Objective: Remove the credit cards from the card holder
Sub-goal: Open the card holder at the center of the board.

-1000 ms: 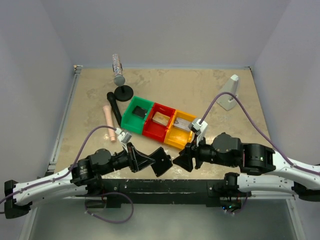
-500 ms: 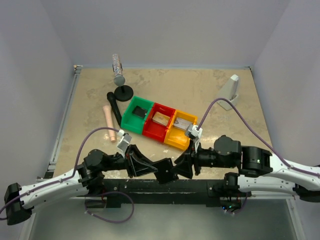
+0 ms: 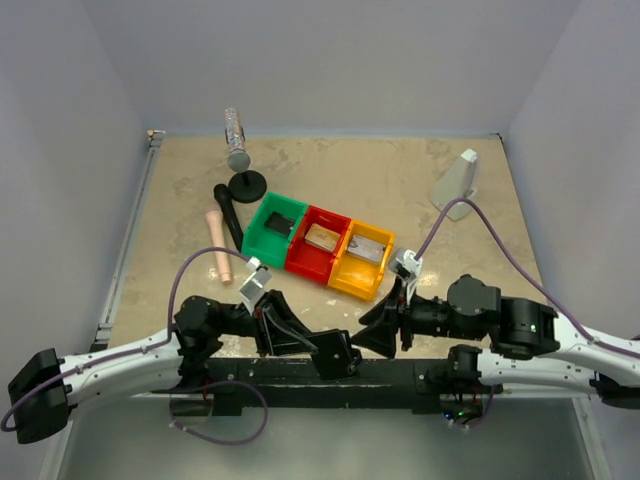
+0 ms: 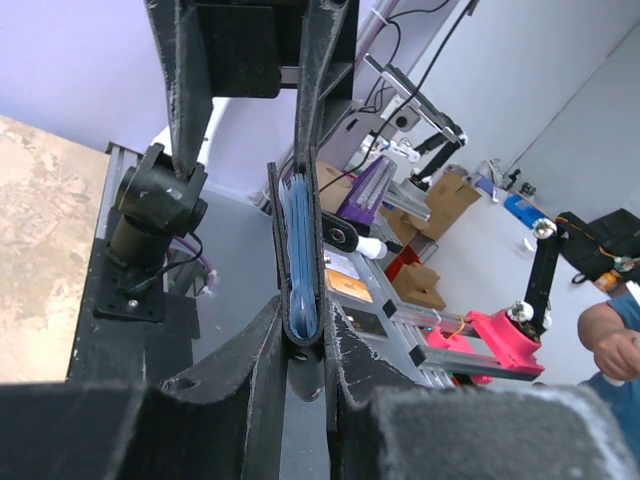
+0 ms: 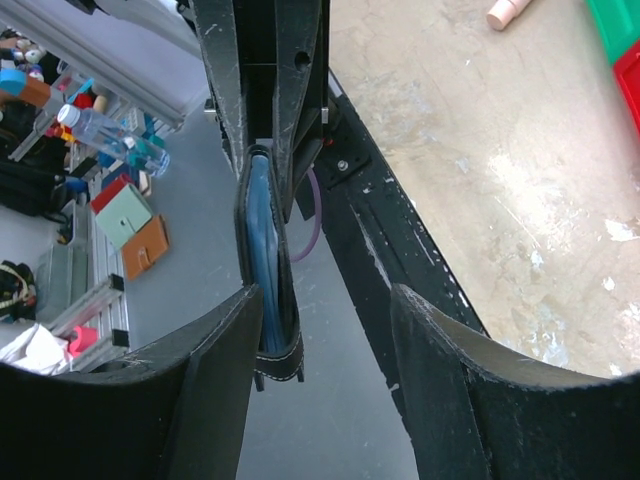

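The left gripper (image 4: 303, 348) is pressed together on one end of the card holder (image 4: 300, 250). The black case stands edge-on between its fingers, and a blue lining shows in the narrow slit. The right gripper (image 5: 325, 300) is partly open. The free end of the holder reaches in between its two fingers, close against one and well apart from the other; I cannot tell if it touches the near one. The holder is in the air, folded almost flat, above the black rail (image 3: 300, 378) at the near edge of the table (image 3: 450, 270), between the two arms.

Further back on the tan table, three bins make a slanting row, touching each other: the green bin (image 3: 262, 255), the red bin (image 3: 305, 265) and the yellow bin (image 3: 355, 283). A white wedge (image 3: 458, 185) stands at the far right. Left of the bins is a black round stand (image 3: 247, 184) with a clear tube (image 3: 236, 140) upright above it. Near it a black cylinder (image 3: 228, 212) and a pink cylinder (image 3: 217, 240) lie side by side. Each bin has one small flat item inside.
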`<action>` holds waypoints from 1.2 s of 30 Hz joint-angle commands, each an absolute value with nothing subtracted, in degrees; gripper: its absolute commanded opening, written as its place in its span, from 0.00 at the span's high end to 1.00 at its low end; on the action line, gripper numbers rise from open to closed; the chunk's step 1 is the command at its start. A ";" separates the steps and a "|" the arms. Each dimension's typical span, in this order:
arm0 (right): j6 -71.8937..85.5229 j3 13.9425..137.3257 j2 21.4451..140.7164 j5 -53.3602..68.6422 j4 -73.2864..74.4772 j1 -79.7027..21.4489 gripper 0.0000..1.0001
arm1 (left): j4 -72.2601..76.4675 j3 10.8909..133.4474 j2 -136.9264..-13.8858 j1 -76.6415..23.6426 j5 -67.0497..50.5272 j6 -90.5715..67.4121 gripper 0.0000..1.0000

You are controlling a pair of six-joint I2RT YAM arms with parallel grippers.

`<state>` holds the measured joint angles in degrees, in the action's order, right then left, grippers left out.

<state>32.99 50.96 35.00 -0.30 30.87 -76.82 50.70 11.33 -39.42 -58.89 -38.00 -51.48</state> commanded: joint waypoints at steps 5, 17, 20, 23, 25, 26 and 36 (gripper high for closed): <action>34.45 50.36 37.35 1.23 28.30 -76.73 0.41 | 62.14 13.71 -41.84 -58.62 -40.52 -53.96 1.00; 34.10 50.80 40.60 8.60 25.05 -76.73 0.41 | 58.19 13.54 -40.08 -58.62 -37.97 -51.95 1.00; 33.84 51.85 43.32 12.56 24.52 -76.73 0.42 | 56.52 13.62 -39.46 -58.62 -36.30 -50.63 1.00; 34.19 52.38 45.17 13.97 24.43 -76.82 0.43 | 56.16 13.88 -39.20 -58.62 -35.25 -50.19 1.00; 34.28 52.38 45.61 14.15 24.35 -76.82 0.45 | 55.81 14.32 -39.29 -58.62 -34.98 -50.10 1.00; 34.28 52.38 45.62 14.06 24.17 -76.73 0.46 | 55.72 14.41 -39.29 -58.62 -34.98 -50.01 1.00; 35.24 51.51 44.39 13.89 23.73 -76.73 1.00 | 50.11 13.62 -36.13 -58.62 -31.38 -47.73 0.78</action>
